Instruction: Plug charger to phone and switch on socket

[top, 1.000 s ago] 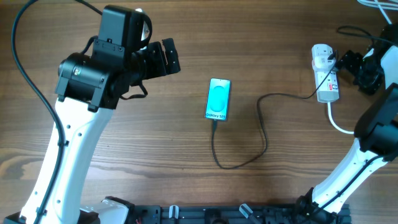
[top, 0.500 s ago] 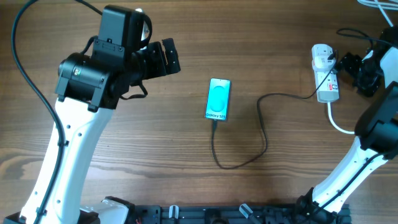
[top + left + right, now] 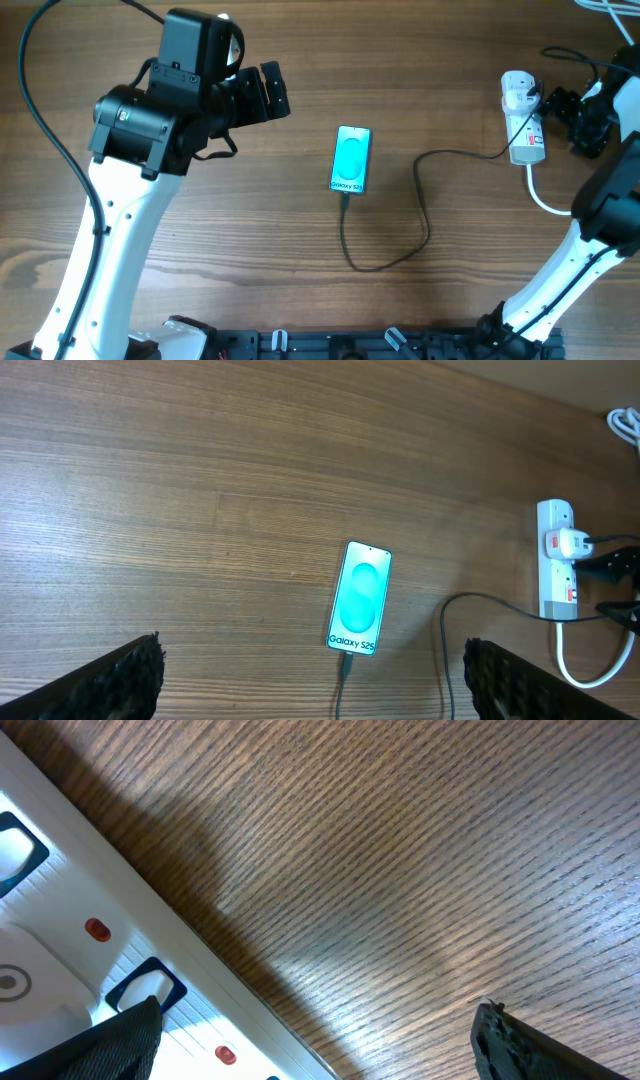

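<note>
Right gripper (image 3: pixel 555 105) has shifted slightly; nothing else has changed. Phone (image 3: pixel 351 159) lies flat on the wooden table (image 3: pixel 300 250), cyan screen up. Charger (image 3: pixel 424 215) tip meets the phone's text-end short edge, and its cable loops right of the phone to the socket (image 3: pixel 523 120). Right gripper sits just past the socket, spread wide and empty. Left gripper (image 3: pixel 272 92) hovers left of the phone, also wide and empty.

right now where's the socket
In the overhead view the socket lies at the far right of the table, well right of the phone, with the charger cable crossing over it to its right side.
</note>
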`<state>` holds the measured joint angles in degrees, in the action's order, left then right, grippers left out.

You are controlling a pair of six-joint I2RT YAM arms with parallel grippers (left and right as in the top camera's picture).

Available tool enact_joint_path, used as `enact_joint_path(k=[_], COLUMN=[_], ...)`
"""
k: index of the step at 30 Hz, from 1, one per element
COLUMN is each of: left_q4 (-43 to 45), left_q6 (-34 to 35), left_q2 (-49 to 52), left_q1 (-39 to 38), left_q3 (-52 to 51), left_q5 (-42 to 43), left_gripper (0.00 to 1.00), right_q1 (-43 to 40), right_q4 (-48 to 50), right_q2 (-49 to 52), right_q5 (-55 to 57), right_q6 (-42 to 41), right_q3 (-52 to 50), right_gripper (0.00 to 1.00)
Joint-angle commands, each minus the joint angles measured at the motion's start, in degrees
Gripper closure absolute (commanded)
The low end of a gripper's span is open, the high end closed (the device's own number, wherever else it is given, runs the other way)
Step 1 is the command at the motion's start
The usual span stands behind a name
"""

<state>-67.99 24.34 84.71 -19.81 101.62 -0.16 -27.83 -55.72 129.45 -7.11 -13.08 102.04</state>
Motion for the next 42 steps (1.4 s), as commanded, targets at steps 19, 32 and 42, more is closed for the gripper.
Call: enact_joint_path(k=[19, 32, 42], left_q4=[0.0, 0.0, 0.0], left_q6=[0.5, 0.5, 0.5], left_q2=[-0.2, -0.2, -0.2], left_q1=[-0.2, -0.2, -0.2], left_q3=[0.0, 0.0, 0.0], left_q5=[-0.8, -0.8, -0.8], left_gripper=[0.00, 0.00, 0.00], right_q1=[0.8, 0.9, 0.8], right_q4=[3.2, 1.5, 0.3], right_q2=[2.4, 2.4, 2.3], right_q5=[-5.4, -5.4, -5.4], right_q6=[1.2, 1.5, 1.5], right_q3=[-0.5, -0.5, -0.5], right_gripper=[0.00, 0.00, 0.00])
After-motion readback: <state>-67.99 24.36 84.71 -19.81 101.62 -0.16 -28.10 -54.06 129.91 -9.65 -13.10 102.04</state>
